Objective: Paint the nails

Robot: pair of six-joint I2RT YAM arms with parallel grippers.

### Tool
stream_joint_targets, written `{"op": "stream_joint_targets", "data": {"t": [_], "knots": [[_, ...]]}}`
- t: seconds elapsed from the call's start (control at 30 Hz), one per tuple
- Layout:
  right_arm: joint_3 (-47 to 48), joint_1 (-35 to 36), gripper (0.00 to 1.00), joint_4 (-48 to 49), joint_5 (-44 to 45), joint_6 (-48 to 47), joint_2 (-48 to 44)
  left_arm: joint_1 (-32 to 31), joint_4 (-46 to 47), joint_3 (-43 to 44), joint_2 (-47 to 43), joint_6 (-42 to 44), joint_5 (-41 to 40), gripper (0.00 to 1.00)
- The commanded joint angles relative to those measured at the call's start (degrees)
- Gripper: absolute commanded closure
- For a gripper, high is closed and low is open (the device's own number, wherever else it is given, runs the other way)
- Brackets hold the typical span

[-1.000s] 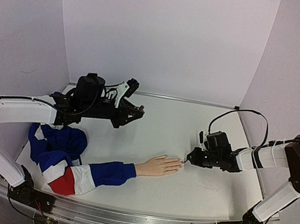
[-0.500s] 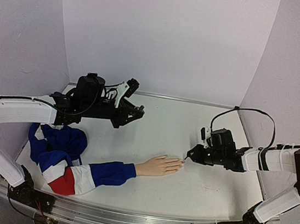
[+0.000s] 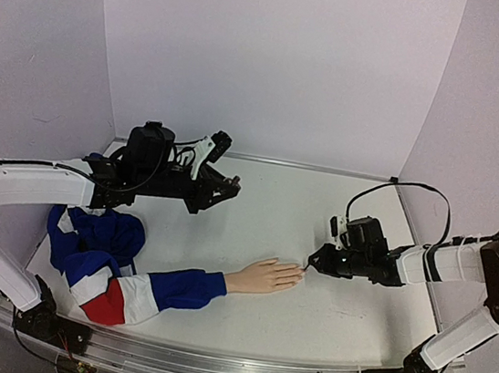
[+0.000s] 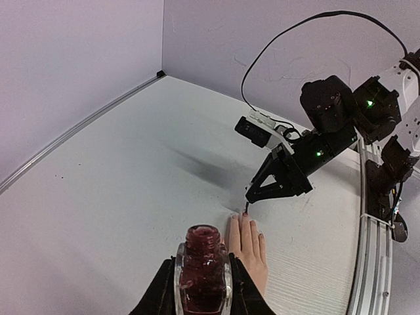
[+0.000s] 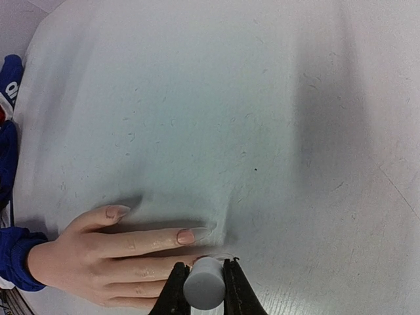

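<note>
Holding the open bottle (image 4: 201, 262) of dark red polish upright in my left gripper (image 4: 201, 290), fingers clamped on both its sides, at the back left of the table (image 3: 274, 210). My right gripper (image 5: 203, 290) is pinched tight on the grey cap (image 5: 204, 282) of the brush (image 4: 246, 208), low near the table's middle. The hand (image 3: 264, 275) lies flat, palm down, fingers pointing right, its sleeve (image 3: 163, 287) trailing to the near left. The nails (image 5: 186, 236) look pale. I see the brush tip right at a fingertip, but cannot tell whether it touches.
</note>
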Motion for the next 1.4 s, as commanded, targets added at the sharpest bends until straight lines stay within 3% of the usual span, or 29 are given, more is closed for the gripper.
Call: {"op": "stream_joint_targets", "data": {"t": [0.0, 1.37], "knots": [[1.9, -0.3, 1.0, 1.1, -0.3, 0.0, 0.5, -0.3, 2.9, 2.7, -1.1, -0.2, 1.0, 1.0], [2.6, -0.3, 1.0, 1.5, 2.4, 1.4, 3.4, -0.3, 3.0, 3.3, -0.7, 0.4, 1.1, 1.0]]}}
